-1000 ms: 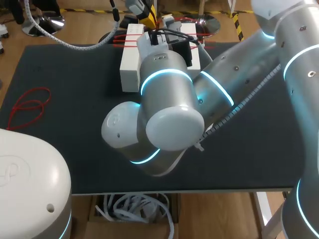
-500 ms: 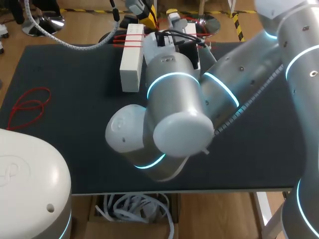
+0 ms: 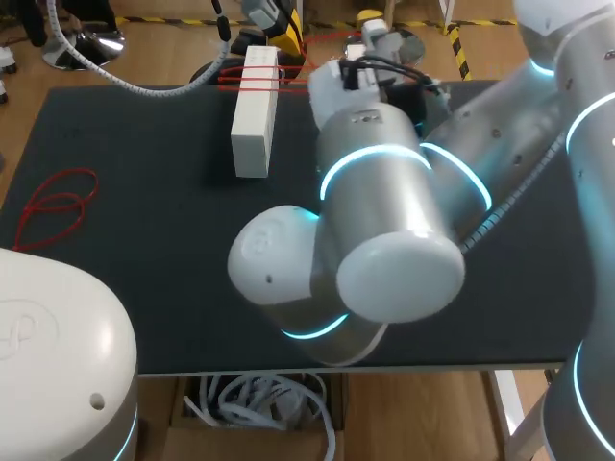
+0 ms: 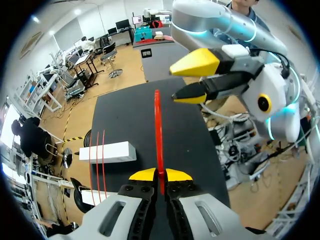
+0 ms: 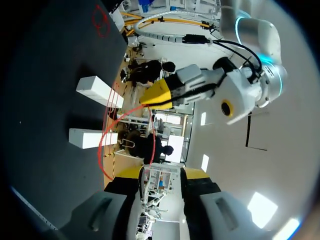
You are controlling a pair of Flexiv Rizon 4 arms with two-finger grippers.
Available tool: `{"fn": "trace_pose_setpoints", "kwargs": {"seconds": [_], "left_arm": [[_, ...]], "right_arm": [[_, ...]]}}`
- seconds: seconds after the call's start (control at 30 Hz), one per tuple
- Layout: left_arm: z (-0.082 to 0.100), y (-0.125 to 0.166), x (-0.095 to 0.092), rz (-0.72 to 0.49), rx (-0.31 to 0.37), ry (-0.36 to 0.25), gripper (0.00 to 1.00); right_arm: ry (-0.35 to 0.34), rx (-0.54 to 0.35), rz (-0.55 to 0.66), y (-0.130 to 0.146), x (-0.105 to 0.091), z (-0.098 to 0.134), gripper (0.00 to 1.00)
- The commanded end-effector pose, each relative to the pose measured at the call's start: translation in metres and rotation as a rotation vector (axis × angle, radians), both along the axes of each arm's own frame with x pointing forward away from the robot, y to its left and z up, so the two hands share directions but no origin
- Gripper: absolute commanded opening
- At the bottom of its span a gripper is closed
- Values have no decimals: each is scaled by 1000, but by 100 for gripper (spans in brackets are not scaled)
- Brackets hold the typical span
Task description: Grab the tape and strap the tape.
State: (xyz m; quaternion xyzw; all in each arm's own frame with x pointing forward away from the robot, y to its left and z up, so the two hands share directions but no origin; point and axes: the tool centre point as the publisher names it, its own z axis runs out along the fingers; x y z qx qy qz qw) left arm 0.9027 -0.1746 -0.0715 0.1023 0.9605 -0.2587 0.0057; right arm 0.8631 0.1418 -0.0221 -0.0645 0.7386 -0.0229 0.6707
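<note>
A thin red tape [image 4: 158, 131] runs straight out from my left gripper [image 4: 160, 175], which is shut on it. Three red strips lie straight across two white boxes [image 4: 107, 151] beside that gripper. Past the tape's free end hangs my right gripper [image 4: 196, 76], its yellow fingers apart and nothing between them. In the right wrist view the tape [image 5: 106, 145] curves in a loop ahead of the open right gripper [image 5: 162, 172]. From above, one white box [image 3: 255, 106] shows; the right arm hides the other. Both grippers [image 3: 279, 29] [image 3: 375, 24] are at the table's far edge.
A loose tangle of red tape [image 3: 58, 202] lies on the black table [image 3: 144, 163] at the left. My right arm's big elbow [image 3: 365, 250] hangs over the middle and front of the table.
My right gripper has opened and let the tape go. The right arm has swung to the right, away from the boxes. The left gripper has kept still.
</note>
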Motion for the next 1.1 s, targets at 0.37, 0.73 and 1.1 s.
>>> {"fn": "trace_pose_setpoints", "kwargs": {"seconds": [0.37, 0.73, 1.1], "left_arm": [[1, 0, -1, 2, 4, -1, 0], [-21, 15, 11, 43, 54, -4, 0], [-108, 103, 24, 337, 155, 93, 0]], "right_arm": [[25, 17, -23, -63, 13, 21, 100], [57, -37, -7, -75, 17, 32, 100], [57, -37, -7, -75, 17, 32, 100]]}}
